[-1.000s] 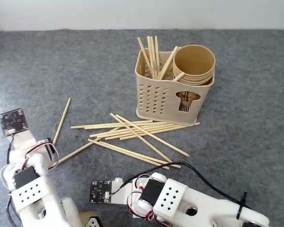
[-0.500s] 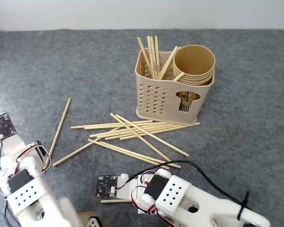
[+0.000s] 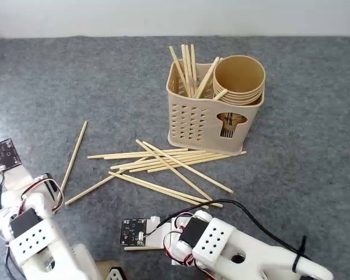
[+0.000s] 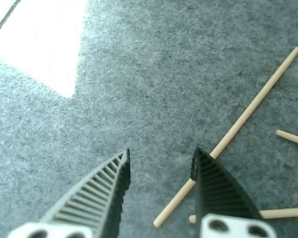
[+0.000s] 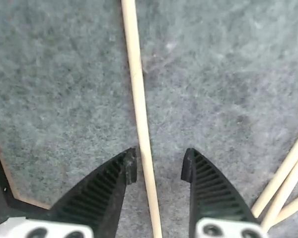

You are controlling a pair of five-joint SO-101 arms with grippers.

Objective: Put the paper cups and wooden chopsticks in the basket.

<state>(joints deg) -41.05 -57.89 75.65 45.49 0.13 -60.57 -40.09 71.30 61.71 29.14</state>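
Desk (image 3: 76,76): grey felt surface.

Basket (image 3: 207,119): upright, on the far side of the desk. The paper cups (image 3: 239,79) sit nested as one stack in one compartment. The upright chopsticks (image 3: 186,67) stand on end in the other compartment, leaning.

Loose chopsticks (image 3: 169,163): a crossed bundle lying flat on the desk in front of the basket. Two stray chopsticks (image 3: 76,149) lie apart from the bundle, towards the left arm (image 3: 29,233).

Left jaws: parted wide, holding nothing, low over the felt. A nearby chopstick (image 4: 238,124) passes beneath one jaw.

Right arm (image 3: 221,251): at the near edge. Right jaws: parted moderately, straddling a single chopstick (image 5: 139,119) that lies flat on the desk. It sits closer to one jaw and is not gripped.
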